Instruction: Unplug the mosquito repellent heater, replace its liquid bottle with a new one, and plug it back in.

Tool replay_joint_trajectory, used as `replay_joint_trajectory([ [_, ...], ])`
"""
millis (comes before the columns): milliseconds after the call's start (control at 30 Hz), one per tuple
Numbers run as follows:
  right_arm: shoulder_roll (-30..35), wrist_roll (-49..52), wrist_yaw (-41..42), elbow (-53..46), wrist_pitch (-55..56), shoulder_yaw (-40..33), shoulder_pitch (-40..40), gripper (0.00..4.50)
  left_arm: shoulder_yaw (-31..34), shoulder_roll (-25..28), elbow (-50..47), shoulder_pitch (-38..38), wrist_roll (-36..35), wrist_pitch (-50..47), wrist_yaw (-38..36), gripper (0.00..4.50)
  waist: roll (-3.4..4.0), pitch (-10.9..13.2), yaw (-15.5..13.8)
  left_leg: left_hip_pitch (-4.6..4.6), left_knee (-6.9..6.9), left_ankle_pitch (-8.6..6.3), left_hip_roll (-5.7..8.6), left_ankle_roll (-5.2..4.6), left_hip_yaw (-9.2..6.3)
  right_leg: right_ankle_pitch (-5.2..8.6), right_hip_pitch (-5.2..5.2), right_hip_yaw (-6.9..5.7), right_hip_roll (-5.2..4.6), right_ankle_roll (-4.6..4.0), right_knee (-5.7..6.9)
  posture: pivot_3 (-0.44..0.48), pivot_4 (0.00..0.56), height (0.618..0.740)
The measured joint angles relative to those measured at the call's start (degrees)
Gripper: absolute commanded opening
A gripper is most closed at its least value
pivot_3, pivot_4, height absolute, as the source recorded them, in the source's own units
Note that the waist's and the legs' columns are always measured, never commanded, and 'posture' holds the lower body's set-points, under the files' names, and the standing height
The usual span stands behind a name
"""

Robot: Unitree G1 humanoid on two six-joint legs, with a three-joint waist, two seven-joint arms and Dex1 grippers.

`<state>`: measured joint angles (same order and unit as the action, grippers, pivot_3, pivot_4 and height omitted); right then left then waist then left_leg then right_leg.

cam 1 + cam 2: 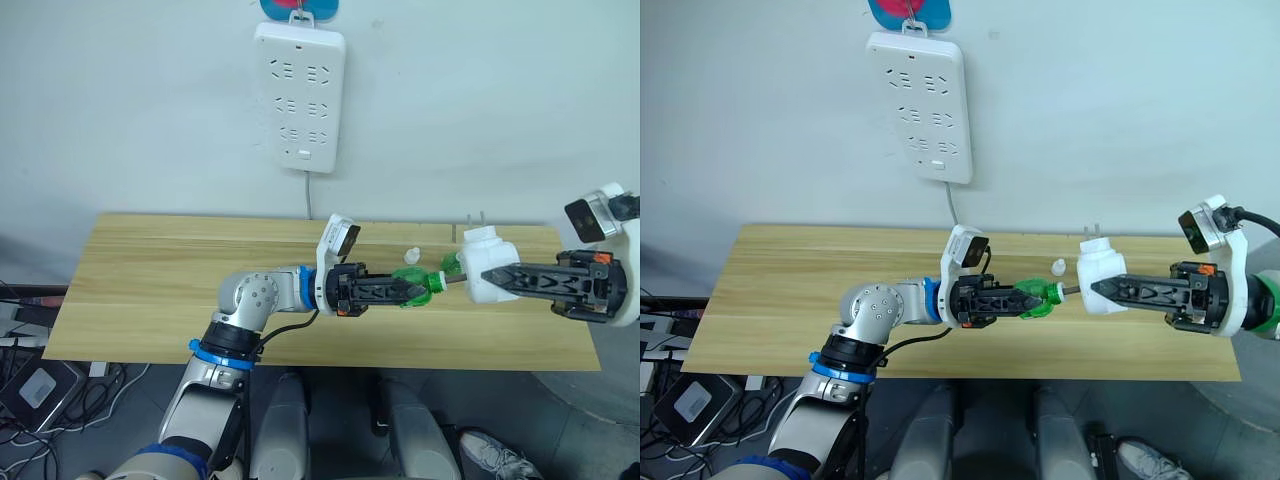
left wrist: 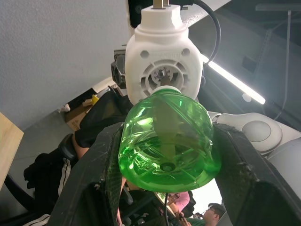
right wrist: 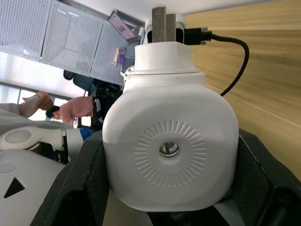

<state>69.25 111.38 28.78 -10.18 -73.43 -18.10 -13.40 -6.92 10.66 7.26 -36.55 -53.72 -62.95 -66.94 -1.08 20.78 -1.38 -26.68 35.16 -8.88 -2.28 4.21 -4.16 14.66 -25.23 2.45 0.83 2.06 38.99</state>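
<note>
Above the table's middle, my left gripper [image 1: 412,288] is shut on a green liquid bottle [image 1: 420,284], held sideways with its neck toward the right. My right gripper [image 1: 492,274] is shut on the mosquito repellent heater [image 1: 484,262], a white rounded block with its two prongs [image 3: 160,22] pointing away. A thin wick [image 1: 455,280] bridges the small gap between bottle and heater. In the left wrist view the bottle [image 2: 164,146] lines up with the heater's round opening [image 2: 162,77]. A small white cap [image 1: 411,253] lies on the table behind the bottle.
A long white power strip [image 1: 299,95] hangs on the wall above the wooden table [image 1: 150,290], its cord running down behind the table. A second bit of green [image 1: 450,262] shows beside the heater. Cables and a box lie on the floor at left.
</note>
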Motion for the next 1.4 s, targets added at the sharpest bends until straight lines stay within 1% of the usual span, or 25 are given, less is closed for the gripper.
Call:
replay_joint_trajectory([
  [300,-0.08,0.14,-1.33,-2.27,3.00,0.21,1.60,2.97,-0.08,-0.29,-0.29,0.15,0.02,-0.14,0.06,2.33,0.01,-0.03,-0.01,0.00,0.07,0.01,0.00,0.00,-0.03,-0.02,0.03,-0.02,0.00,0.02,0.05,0.131,0.311,0.740],
  [333,-0.08,0.15,-1.51,-2.52,3.22,0.21,1.71,2.97,-0.08,-0.24,-0.40,0.29,0.02,-0.19,0.06,2.33,0.01,-0.03,-0.01,0.00,0.09,0.01,0.00,0.00,-0.03,-0.02,0.03,-0.02,0.00,0.02,0.05,0.137,0.299,0.740],
  [533,0.13,0.19,-1.50,-3.12,3.68,0.22,2.37,2.97,-0.39,0.05,-1.03,0.80,0.21,-0.16,-0.02,2.33,0.01,-0.09,-0.03,0.00,0.20,0.01,0.00,0.00,-0.05,-0.05,0.06,-0.04,0.00,0.05,0.09,0.137,0.299,0.740],
  [600,0.45,0.19,-1.46,-3.25,3.56,0.37,2.60,2.97,-0.95,0.50,-1.35,0.81,0.59,0.03,-0.25,2.33,0.01,-0.11,-0.03,0.00,0.25,0.01,0.00,0.00,-0.05,-0.07,0.08,-0.03,0.00,0.08,0.10,0.141,0.291,0.740],
  [867,1.18,0.19,-1.27,-2.58,2.28,1.70,0.59,2.97,-2.31,1.69,-2.41,0.84,1.52,1.22,-1.54,2.33,0.02,-0.12,-0.05,-0.11,0.74,0.00,0.01,0.00,-0.07,-0.30,0.18,0.01,0.00,0.25,0.08,0.141,0.285,0.740],
  [1033,1.46,0.19,-1.24,-2.26,1.90,1.81,0.57,2.97,-2.94,1.96,-2.42,0.87,2.16,1.38,-2.44,2.33,0.02,-0.15,-0.06,-0.11,0.82,0.01,0.01,-0.01,-0.06,-0.37,0.21,0.01,0.00,0.28,0.08,0.140,0.288,0.740],
  [1267,2.03,0.18,-1.46,-2.43,2.27,1.82,0.56,2.97,-3.28,1.77,-2.35,0.83,2.81,2.30,-2.42,2.33,0.02,-0.15,-0.06,-0.11,0.80,0.01,0.00,-0.02,-0.06,-0.37,0.20,0.01,0.00,0.28,0.08,0.140,0.291,0.740],
  [1400,2.47,0.15,-1.62,-3.13,3.97,1.74,1.56,2.97,-1.75,0.63,-1.17,0.58,2.86,2.29,-1.21,2.33,0.02,-0.16,-0.07,-0.11,0.83,0.01,0.00,-0.02,-0.06,-0.38,0.21,0.02,0.00,0.30,0.09,0.140,0.291,0.740],
])
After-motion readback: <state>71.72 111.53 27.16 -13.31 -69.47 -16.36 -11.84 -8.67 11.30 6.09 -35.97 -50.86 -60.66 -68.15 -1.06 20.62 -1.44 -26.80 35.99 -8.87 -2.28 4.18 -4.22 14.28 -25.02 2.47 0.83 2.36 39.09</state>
